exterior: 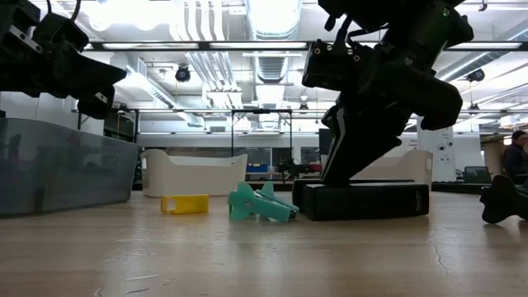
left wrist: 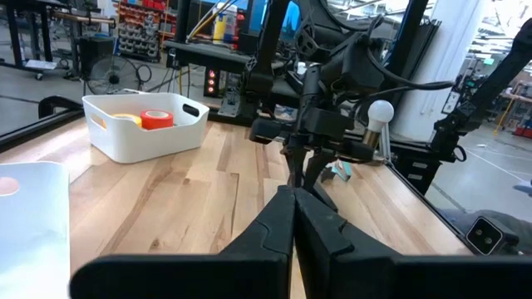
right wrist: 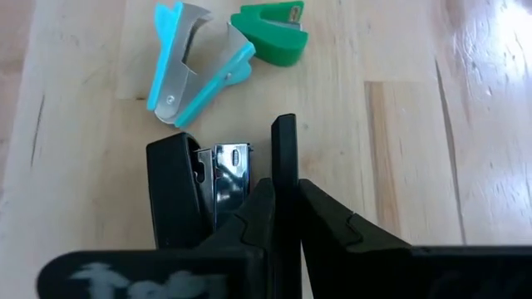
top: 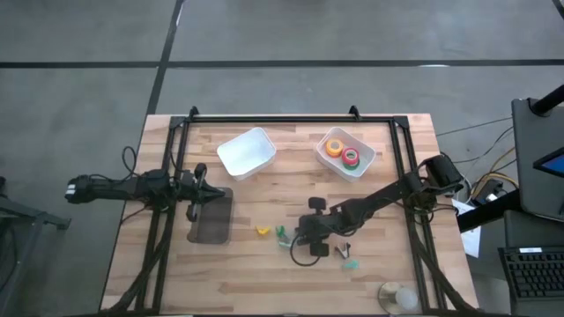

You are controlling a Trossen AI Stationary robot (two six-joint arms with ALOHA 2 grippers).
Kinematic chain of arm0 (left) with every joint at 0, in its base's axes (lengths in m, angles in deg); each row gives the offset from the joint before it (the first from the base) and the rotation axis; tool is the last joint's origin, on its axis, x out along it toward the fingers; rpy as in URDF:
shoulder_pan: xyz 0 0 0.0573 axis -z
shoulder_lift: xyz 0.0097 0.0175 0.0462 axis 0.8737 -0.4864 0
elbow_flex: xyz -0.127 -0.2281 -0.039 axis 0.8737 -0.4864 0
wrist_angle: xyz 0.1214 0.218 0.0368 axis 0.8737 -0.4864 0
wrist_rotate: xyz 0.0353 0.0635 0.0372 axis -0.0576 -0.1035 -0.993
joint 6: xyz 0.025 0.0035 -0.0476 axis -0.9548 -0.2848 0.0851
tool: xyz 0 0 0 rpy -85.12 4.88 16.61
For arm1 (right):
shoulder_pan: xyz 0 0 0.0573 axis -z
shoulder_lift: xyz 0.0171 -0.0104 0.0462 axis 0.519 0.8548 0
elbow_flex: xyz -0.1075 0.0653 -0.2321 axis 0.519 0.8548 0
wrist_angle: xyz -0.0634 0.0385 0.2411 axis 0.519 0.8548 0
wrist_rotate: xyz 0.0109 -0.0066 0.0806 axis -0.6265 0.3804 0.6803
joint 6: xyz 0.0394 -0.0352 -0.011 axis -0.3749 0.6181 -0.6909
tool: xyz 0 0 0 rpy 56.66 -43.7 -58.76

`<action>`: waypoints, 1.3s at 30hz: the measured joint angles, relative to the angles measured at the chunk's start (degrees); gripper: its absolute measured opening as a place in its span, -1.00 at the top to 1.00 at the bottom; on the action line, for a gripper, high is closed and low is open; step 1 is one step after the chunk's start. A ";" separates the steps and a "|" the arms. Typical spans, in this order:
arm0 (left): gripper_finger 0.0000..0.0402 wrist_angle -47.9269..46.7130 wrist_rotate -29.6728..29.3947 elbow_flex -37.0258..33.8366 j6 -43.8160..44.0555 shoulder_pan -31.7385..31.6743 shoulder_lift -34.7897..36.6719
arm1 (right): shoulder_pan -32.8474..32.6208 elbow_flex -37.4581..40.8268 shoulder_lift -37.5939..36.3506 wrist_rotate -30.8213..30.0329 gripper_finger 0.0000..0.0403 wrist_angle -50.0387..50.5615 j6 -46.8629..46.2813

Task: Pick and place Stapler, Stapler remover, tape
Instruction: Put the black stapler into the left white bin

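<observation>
The black stapler (right wrist: 176,187), with its grey metal part showing, lies on the table (top: 264,273) under my right gripper (right wrist: 283,193), which is shut on it; the low view shows it too (exterior: 363,201). A teal staple remover (right wrist: 195,62) and a green one (right wrist: 274,37) lie just beyond it, and a yellow one (top: 262,231) lies farther left. Orange (top: 334,147) and red-and-green (top: 352,158) tape rolls sit in a white bin (top: 366,165). My left gripper (top: 204,183) is shut and hovers over a grey bin. My right gripper pinches the stapler's thin black plate (right wrist: 285,149) between its two fingers, at one long side of the stapler. The fingers (exterior: 351,157) come from above, slanting down from the table's right. The stapler rests on the table.
An empty white bin (top: 247,151) stands at the far middle and a grey translucent bin (top: 211,218) at the left. Another teal remover (top: 351,261) and a small dark piece (top: 342,251) lie near the right arm. A white ball (top: 398,298) sits at the near right corner.
</observation>
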 joint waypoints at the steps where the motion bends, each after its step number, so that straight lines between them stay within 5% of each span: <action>1: 0.94 0.01 0.00 0.00 0.00 0.00 0.00 | 0.00 -0.01 -0.01 -0.01 0.82 0.19 -0.21; 39: 0.94 0.01 0.01 0.00 0.00 -0.01 0.00 | 0.66 -0.01 -0.01 -0.02 0.81 -0.14 -2.53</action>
